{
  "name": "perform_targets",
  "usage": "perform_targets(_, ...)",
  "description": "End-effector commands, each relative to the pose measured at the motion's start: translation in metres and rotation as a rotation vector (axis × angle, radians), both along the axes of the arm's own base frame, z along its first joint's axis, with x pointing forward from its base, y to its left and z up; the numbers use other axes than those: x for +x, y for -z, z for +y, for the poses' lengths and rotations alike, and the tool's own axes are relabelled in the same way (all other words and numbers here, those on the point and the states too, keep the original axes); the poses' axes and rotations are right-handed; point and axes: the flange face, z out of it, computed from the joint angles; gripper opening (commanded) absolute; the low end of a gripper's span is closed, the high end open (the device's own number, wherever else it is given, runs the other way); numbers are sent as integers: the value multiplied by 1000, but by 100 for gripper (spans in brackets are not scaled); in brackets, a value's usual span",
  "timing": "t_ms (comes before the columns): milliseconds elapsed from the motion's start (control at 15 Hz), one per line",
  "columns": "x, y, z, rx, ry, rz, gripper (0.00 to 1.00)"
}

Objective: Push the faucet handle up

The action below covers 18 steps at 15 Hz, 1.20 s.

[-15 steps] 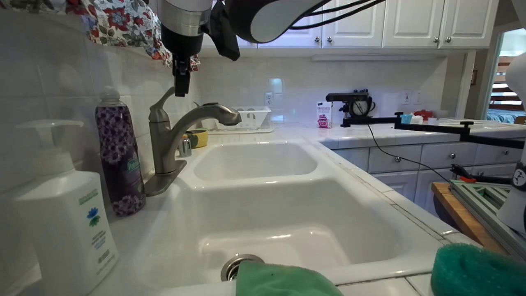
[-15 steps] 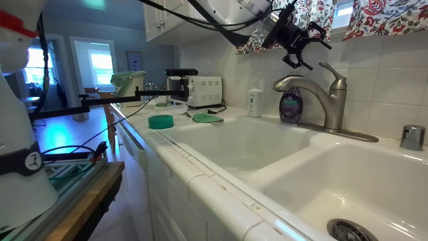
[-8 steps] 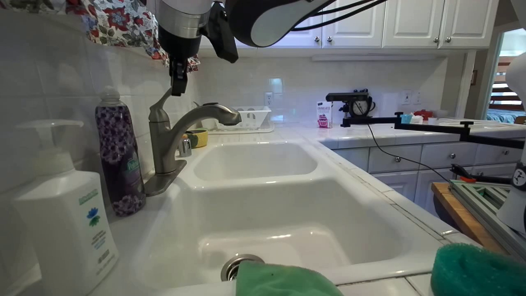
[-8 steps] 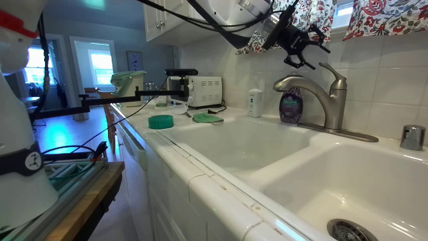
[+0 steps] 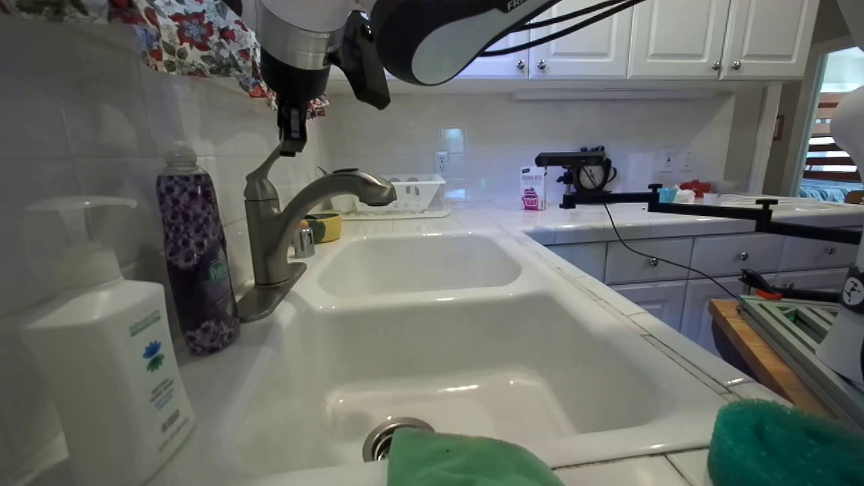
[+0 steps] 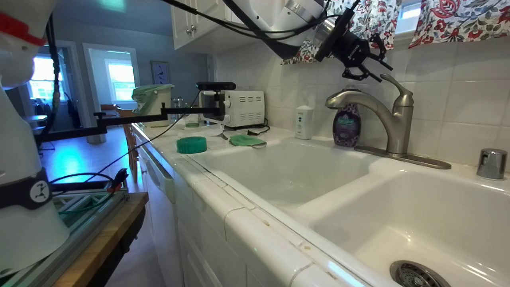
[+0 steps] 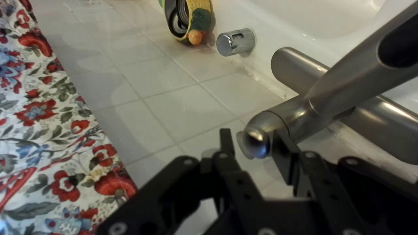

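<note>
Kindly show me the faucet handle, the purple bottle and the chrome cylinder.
Faucet handle [image 6: 401, 89]: in an exterior view, middle of the lever.
Purple bottle [image 5: 196, 253]: in an exterior view, patterned body.
Chrome cylinder [image 7: 243, 44]: in the wrist view, its side.

Windows [image 6: 122, 81] overexposed, floor [image 6: 68, 159] glaring blue (in an exterior view); my claw [image 7: 253, 140] dark and soft-edged (wrist view).

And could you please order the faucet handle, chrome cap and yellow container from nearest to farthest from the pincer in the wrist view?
1. Faucet handle, right by the open pincer.
2. Chrome cap, farther off, upper middle.
3. Yellow container, farthest, at the top edge.
</note>
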Motion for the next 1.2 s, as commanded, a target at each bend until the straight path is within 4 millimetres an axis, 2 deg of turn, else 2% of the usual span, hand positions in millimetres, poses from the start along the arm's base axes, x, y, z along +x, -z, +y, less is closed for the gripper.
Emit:
perform_targets(0,5,2,0,-21,-27,-4,6)
perform_targets(67,5,3,1,-22,-28,-3,0)
perform_targets(200,5,3,1,-26,-33,-5,5)
perform_targets(733,-2,-3,2,-19,-26,-6,5)
perform_targets(1133,1,-16,0,-11,-32,-28,5)
